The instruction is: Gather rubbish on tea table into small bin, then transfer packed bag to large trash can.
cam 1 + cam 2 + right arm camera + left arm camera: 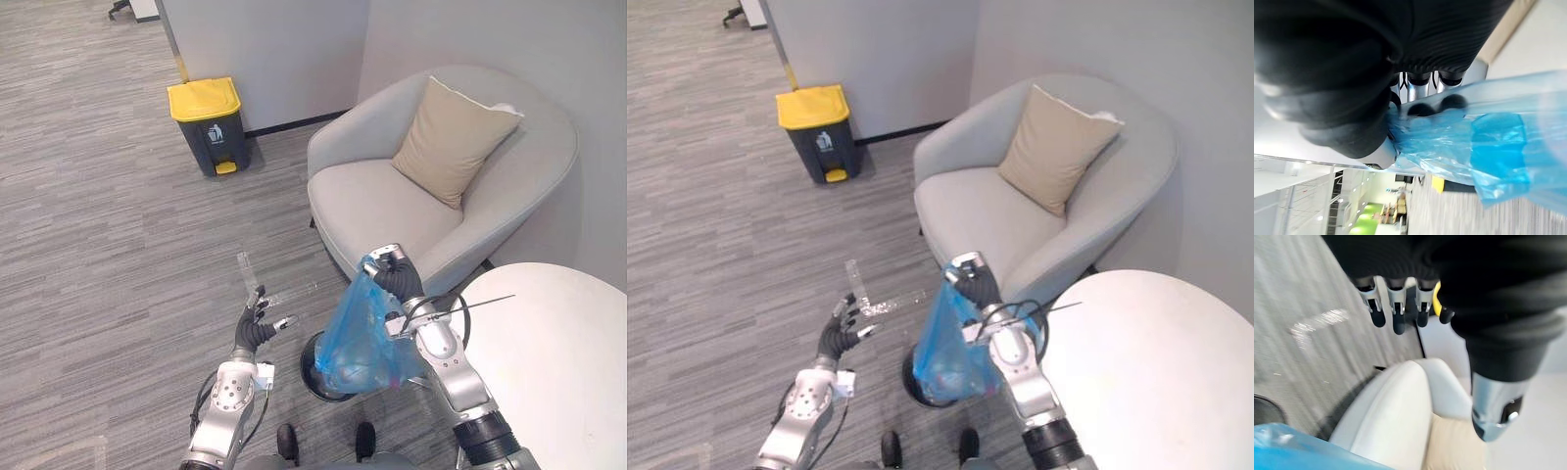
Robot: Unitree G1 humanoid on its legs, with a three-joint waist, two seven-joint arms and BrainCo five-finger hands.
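Right robot hand (396,278): raised in front of the armchair (372,201), forearm angled up from the lower right, back of the hand upward. Fingers (1420,108) are curled tight round the gathered neck of the bag (364,341).

Bag: blue, translucent, filled and bulging, hanging straight down from the right robot hand. Its lower end sits at the mouth of the bin (313,372); whether it is clear of the rim cannot be told.

Bin: small, dark, round, on the floor (108,255) between the two arms, beside the surface (558,352).

Left robot hand (256,330): held a little above table height, well apart from the bag, palm toward the armchair. Fingers (1395,313) are straight and loosely spread, holding nothing.

Trash can (209,125): dark grey, yellow lid closed, against the far wall, well apart from both hands.

Armchair: light grey, with a beige cushion (451,139) leaning on its back.

Surface: round, white, at the right.
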